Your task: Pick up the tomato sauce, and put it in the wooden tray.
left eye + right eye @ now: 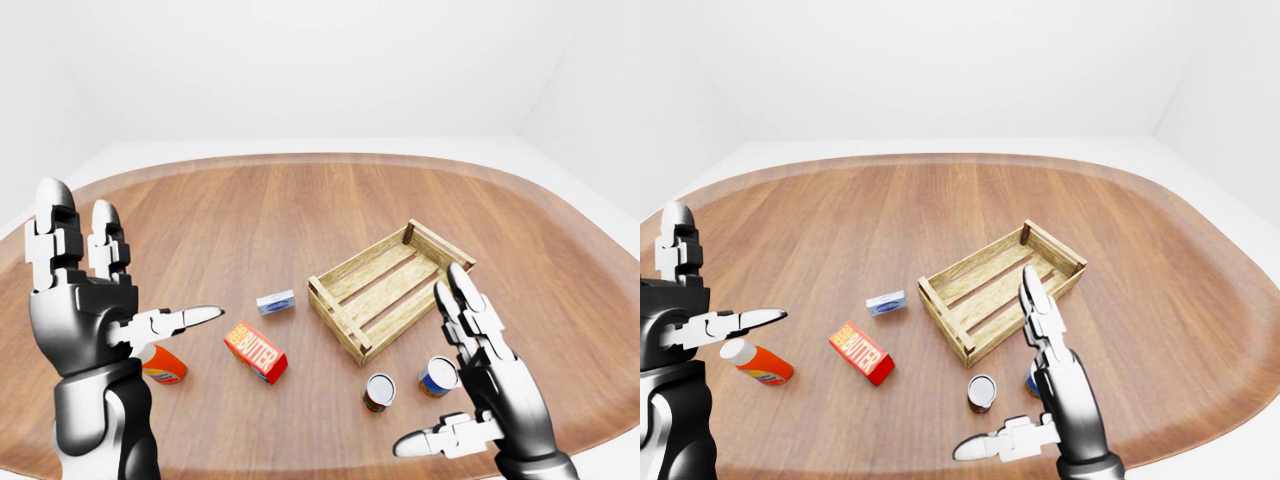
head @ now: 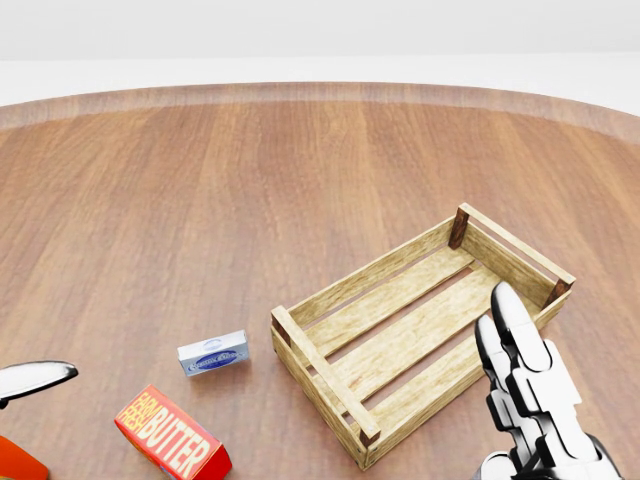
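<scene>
The right hand [image 1: 480, 380] is raised with fingers spread, empty, near the tray [image 1: 390, 285]. The left hand [image 1: 85, 300] is likewise spread and empty. Two cans lie close by the right hand: one [image 1: 379, 391] on its left, one [image 1: 437, 376] partly hidden; which holds tomato sauce cannot be told. The table [image 1: 250, 215] is rounded brown wood, within white walls [image 1: 300, 70].

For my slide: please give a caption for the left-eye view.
Two open robot hands raised over a wooden table with a crate.
</scene>
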`<state>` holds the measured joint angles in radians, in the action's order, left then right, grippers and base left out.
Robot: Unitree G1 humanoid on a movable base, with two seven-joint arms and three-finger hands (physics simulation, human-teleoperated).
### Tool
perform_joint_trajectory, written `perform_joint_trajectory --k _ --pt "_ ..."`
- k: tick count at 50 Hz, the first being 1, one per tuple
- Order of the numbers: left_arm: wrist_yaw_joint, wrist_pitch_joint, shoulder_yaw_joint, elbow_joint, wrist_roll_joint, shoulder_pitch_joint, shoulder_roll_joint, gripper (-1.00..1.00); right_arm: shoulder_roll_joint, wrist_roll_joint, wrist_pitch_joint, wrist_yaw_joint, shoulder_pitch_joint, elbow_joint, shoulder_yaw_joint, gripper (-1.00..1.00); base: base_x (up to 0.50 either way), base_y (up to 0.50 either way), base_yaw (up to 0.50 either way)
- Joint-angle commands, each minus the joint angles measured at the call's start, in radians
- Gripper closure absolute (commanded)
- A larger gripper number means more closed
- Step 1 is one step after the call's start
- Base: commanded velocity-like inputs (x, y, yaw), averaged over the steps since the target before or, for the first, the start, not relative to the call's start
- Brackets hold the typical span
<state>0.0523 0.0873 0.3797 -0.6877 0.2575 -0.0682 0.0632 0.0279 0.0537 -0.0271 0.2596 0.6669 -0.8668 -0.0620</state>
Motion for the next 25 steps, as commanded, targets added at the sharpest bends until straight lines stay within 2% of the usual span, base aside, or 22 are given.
perform_joint_trajectory --k 1,25 --pt "0.002 0.0 -0.001 -0.005 -0.002 -0.004 -0.003 -1.0 0.038 0.023 -0.06 -0.047 0.028 0.043 -0.045 -1.0 0.0 0.0 0.0" --pt "0.006 0.0 0.001 -0.006 -0.004 -0.004 -0.003 -1.0 0.125 0.057 -0.06 -0.164 0.021 0.133 -0.139 -1.0 0.0 0.0 0.0"
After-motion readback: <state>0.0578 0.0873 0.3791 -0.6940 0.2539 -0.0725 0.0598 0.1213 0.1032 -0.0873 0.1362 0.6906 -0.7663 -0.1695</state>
